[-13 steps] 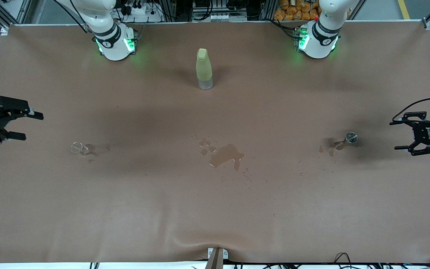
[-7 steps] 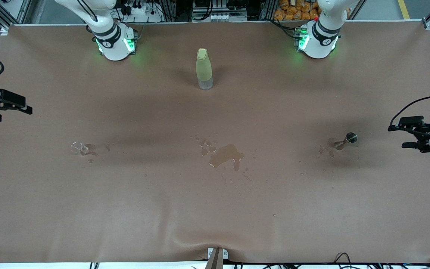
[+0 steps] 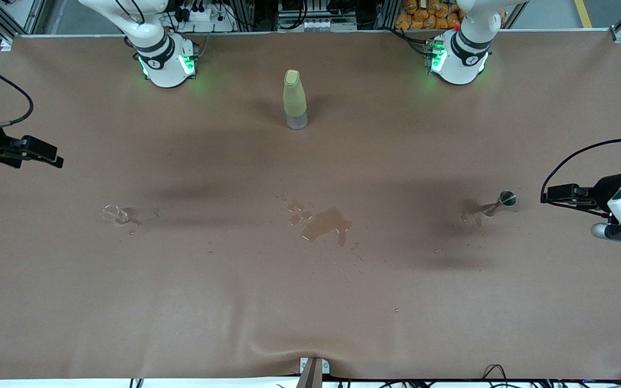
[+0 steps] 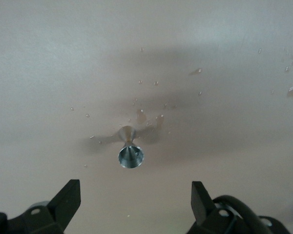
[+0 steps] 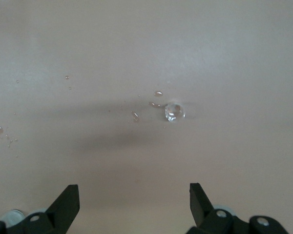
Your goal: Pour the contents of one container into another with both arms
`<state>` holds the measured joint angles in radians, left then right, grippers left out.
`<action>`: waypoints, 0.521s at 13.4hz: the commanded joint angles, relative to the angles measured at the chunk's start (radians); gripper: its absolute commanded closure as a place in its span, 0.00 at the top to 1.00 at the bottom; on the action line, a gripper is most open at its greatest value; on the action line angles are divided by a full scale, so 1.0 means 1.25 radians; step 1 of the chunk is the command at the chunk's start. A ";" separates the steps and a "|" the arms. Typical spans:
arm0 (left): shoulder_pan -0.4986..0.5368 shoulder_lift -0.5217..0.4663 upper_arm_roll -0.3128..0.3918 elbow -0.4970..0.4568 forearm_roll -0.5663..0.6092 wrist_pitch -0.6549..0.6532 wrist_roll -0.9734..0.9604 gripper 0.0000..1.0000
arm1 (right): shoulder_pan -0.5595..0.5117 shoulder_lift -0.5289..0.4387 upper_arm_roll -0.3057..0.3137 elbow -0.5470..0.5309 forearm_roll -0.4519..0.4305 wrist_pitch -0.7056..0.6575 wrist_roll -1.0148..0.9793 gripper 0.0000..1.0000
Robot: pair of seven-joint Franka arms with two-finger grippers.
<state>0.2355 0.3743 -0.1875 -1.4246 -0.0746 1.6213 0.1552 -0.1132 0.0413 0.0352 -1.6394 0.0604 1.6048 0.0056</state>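
The tiny clear cup [image 3: 111, 213] sits on the brown table toward the right arm's end, with wet spots beside it; the right wrist view shows this clear cup [image 5: 175, 111] well ahead of the fingertips. My right gripper [image 3: 52, 158] hovers open over the table's edge area, apart from it; its own view shows the right gripper [image 5: 134, 202] empty. The grey-rimmed cup [image 3: 507, 199] stands toward the left arm's end. My left gripper [image 3: 549, 195] is open, well above it and a short gap away. In the left wrist view the grey-rimmed cup [image 4: 131, 156] lies just ahead of the left gripper [image 4: 135, 200].
A tall yellow-green bottle [image 3: 294, 99] stands upright mid-table, farther from the camera, between the two arm bases. A brownish puddle [image 3: 325, 223] with scattered drops lies at the table's middle. Small wet stains [image 3: 475, 211] spread beside the grey-rimmed cup.
Both grippers have turned at the wrist. The left gripper has moved in toward the grey-rimmed cup. The right gripper has shifted slightly back onto the table. The cups have not moved.
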 commanded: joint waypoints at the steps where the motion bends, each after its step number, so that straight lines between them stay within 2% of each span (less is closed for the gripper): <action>1: -0.003 -0.005 0.003 0.022 0.014 0.000 -0.114 1.00 | 0.016 -0.023 -0.038 -0.021 -0.012 -0.001 0.035 1.00; 4: -0.020 -0.016 0.005 0.020 0.024 -0.006 -0.152 1.00 | 0.011 -0.022 -0.045 -0.021 -0.025 0.019 0.027 1.00; 6: -0.025 -0.043 0.008 0.008 0.046 -0.032 -0.272 1.00 | 0.011 -0.022 -0.045 -0.021 -0.049 0.045 0.026 1.00; 7: -0.024 -0.053 0.005 0.013 0.090 -0.033 -0.332 1.00 | 0.011 -0.022 -0.045 -0.016 -0.056 0.043 0.027 1.00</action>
<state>0.2181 0.3574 -0.1869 -1.3973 -0.0363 1.6043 -0.1361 -0.1123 0.0379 -0.0163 -1.6430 0.0277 1.6457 0.0283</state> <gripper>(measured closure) 0.000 0.000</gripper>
